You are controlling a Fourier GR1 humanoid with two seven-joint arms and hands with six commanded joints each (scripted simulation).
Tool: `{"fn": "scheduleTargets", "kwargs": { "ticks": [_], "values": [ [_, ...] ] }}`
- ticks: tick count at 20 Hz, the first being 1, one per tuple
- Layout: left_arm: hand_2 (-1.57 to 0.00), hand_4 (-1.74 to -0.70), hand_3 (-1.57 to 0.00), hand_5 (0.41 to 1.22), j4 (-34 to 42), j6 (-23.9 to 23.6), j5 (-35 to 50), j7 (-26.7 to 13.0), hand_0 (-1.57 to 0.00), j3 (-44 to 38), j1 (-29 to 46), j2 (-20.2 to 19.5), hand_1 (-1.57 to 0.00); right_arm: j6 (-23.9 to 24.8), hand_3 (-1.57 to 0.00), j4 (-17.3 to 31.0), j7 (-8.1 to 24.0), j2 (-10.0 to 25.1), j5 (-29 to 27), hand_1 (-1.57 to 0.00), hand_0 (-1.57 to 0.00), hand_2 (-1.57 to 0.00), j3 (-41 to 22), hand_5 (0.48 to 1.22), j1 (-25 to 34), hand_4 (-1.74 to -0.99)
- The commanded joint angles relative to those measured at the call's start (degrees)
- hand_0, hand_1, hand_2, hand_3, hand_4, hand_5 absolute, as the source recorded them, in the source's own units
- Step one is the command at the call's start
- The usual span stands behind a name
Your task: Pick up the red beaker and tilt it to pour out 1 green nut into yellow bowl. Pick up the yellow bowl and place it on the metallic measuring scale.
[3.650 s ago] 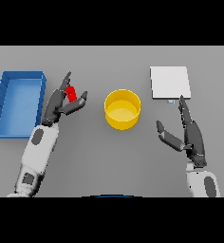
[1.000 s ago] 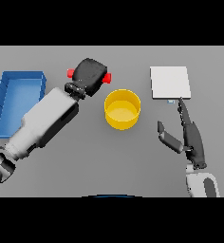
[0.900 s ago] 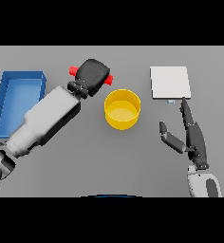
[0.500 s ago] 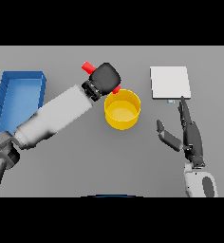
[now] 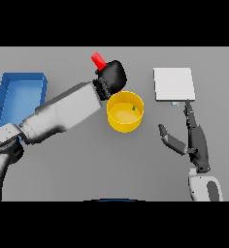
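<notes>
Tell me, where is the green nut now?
In the head view, the green nut lies inside the yellow bowl, near its right wall, just below the left hand.

Left hand [image 5: 112, 77] raised, fingers curled; right hand [image 5: 195, 138] flat, relaxed.

I see a blue tray [image 5: 19, 83] at the far left of the grey surface [image 5: 87, 164], partly behind an arm.

Since the earliest view my left hand [image 5: 112, 77] has carried the red beaker [image 5: 99, 60] from beside the blue bin [image 5: 19, 97] to just above the yellow bowl [image 5: 125, 112]. A green nut [image 5: 134, 108] has appeared inside the bowl.
</notes>
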State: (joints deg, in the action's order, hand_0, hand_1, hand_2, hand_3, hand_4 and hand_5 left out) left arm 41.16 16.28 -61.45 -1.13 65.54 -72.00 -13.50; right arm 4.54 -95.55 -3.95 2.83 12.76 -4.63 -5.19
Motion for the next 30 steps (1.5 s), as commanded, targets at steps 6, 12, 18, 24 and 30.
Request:
{"fn": "scheduleTargets", "kwargs": {
  "ticks": [6, 12, 18, 24, 30],
  "values": [
    [-1.57, -1.73, -1.57, 1.221, -1.9, 0.9, -2.7, 3.5, -1.57, 6.4, -3.9, 1.4, -1.57, 0.9, 0.0, 0.2, -1.0, -0.2, 1.7, 0.0, 0.0, 0.0, -0.7, 0.591, -0.3, -1.204],
    [-1.57, -1.73, -1.57, 1.221, -2.4, 0.8, -2.9, 6.9, -1.57, 9.6, -8.6, 0.2, -1.57, 1.8, 0.0, 0.7, -2.1, -0.3, 3.0, 0.0, 0.0, 0.0, -1.1, 0.592, -0.5, -1.206],
    [-1.46, -1.7, -1.04, 1.221, -8.5, -3.5, 1.9, 8.0, -1.57, 4.0, -18.1, -3.1, -1.57, 1.4, 0.0, 0.7, -2.7, -0.4, 2.0, 0.0, 0.0, 0.0, -0.8, 0.596, -0.2, -1.186],
    [-1.54, -1.72, -1.38, 1.221, -20.6, -5.4, 13.9, 4.0, -1.57, -8.0, -23.6, -7.6, -1.57, -0.6, 0.0, 1.0, -1.9, -0.3, -1.3, 0.0, 0.0, 0.0, 0.2, 0.596, 1.4, -1.2],
    [-1.56, -1.74, -1.4, 1.221, -28.1, -12.2, 34.1, -1.3, -1.57, -24.1, -17.8, -14.9, -1.57, -1.4, 0.0, 2.2, -4.1, 0.5, -1.6, 0.0, 0.0, 0.0, 0.3, 0.587, 1.4, -1.222]
  ]
}}
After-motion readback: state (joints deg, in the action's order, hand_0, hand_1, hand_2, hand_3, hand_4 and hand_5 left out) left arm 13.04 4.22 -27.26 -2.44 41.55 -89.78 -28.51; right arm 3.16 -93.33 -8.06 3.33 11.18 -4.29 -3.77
